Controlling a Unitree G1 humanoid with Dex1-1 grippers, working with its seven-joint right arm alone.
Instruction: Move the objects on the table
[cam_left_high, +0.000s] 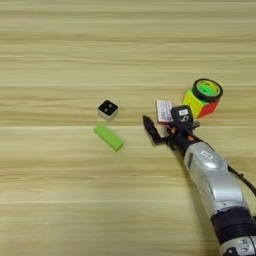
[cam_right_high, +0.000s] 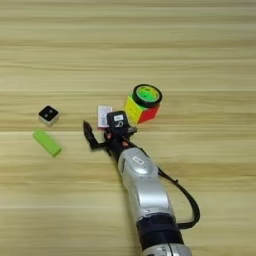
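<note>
A broad light-yellow wooden table (cam_left_high: 60, 50) with horizontal plank lines fills the whole view, seen from above. The robot's right arm enters from the bottom right corner and stretches diagonally up and to the left across the wood: a black joint at the bottom edge, then a silver forearm (cam_left_high: 215, 180), then a dark wrist with touches of red wiring, and a black cable looping off its right side. At its end the right gripper (cam_left_high: 164, 120) has two black fingers spread wide apart, holding nothing; one slim finger (cam_left_high: 149, 129) points up and to the left, the other is mostly hidden by the blocky wrist camera further right with a small white label on top. Between them, just at the gripper's far side, lies a small red-and-white card (cam_left_high: 163, 110), flat on the table; whether the gripper touches it cannot be told. To the right of the card, close by, stands a multicoloured puzzle cube (cam_left_high: 199, 105) showing yellow, red and green faces, and a black ring of tape (cam_left_high: 207, 90) rests on top of it, with green showing through its hole. Well to the left of the gripper sits a tiny white cube with a black top (cam_left_high: 108, 109). Just below it, near but apart, a flat bright-green bar (cam_left_high: 108, 137) lies at a slant, its upper end to the left.
</note>
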